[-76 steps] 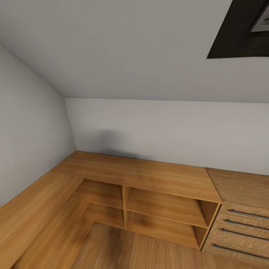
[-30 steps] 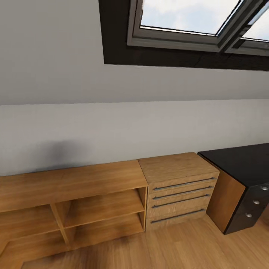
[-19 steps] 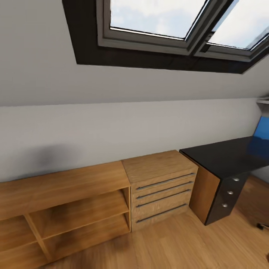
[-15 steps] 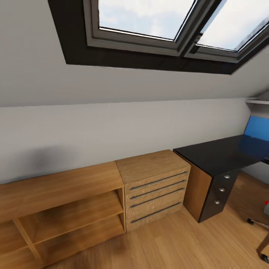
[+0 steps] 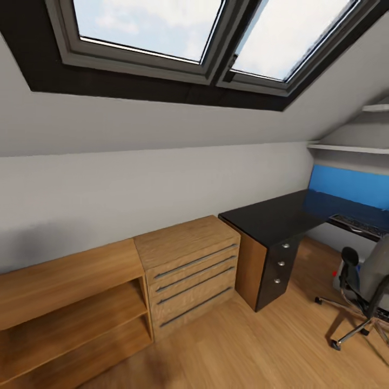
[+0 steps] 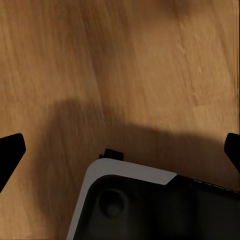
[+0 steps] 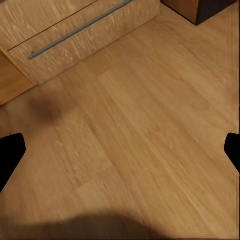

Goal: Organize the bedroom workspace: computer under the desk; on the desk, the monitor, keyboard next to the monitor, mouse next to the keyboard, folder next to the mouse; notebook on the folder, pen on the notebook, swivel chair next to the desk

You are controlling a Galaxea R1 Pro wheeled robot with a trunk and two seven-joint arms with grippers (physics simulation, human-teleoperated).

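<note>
- The desk, black-topped, stands against the grey wall at about 3 o'clock in the head view; its black drawer unit with three silver knobs is under the near end.
- On the desk's far stretch, near the picture's 3 o'clock edge, lies the keyboard, dark and flat; a bright blue panel stands on the wall behind it.
- The swivel chair, grey with a black armrest and chrome castor base, stands on the wooden floor at 4 o'clock, close to the desk and in front of the keyboard.
- A light wooden chest of drawers touches the desk's near end; an open wooden shelf unit adjoins it at 8 o'clock.
- Two skylight panes fill the sloped ceiling at 12 o'clock.
- Left gripper: its dark fingertips sit far apart at opposite edges of the left wrist view, spread wide and empty, above the floor and a white-edged black part of the robot's base.
- Right gripper: fingertips likewise spread wide, holding nothing, over bare floor near the chest's lowest drawer.
</note>
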